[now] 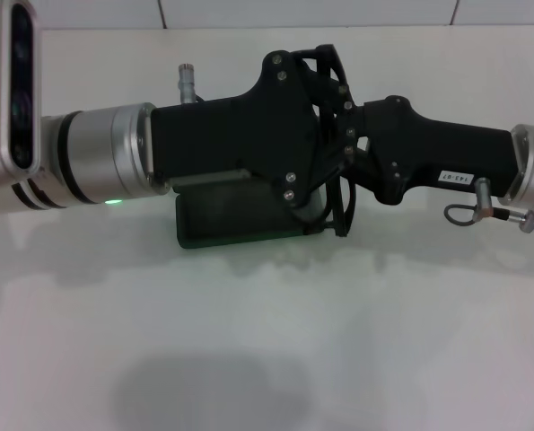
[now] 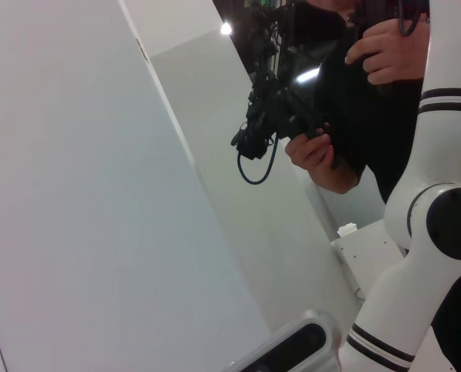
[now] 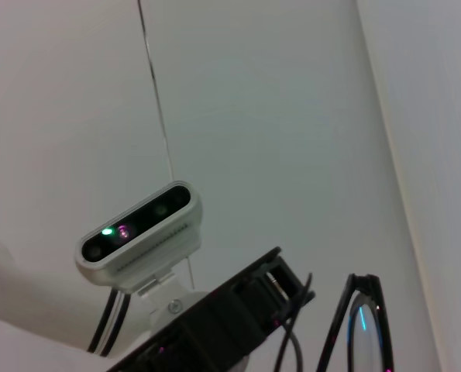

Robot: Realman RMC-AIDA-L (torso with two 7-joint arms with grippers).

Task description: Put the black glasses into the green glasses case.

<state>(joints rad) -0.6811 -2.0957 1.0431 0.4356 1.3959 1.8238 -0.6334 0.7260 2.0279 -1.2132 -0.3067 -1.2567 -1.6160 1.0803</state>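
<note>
The two black grippers, left (image 1: 313, 126) and right (image 1: 349, 135), are met above the dark green rectangular hard case (image 1: 235, 215) on the glossy white table (image 1: 267, 341); thin black-framed glasses (image 3: 362, 329) are seen beside them, and finger states cannot be told.

Left arm (image 1: 240, 135) hides most of green glasses case (image 1: 235, 220).

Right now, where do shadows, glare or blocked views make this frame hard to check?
Head view: the left gripper and right gripper meet and cover most of the green case and the glasses; a soft shadow lies on the glossy table. Left wrist view: a bright lamp spot glares beside a person's hands. Right wrist view: a glint sits on a glasses lens.
</note>
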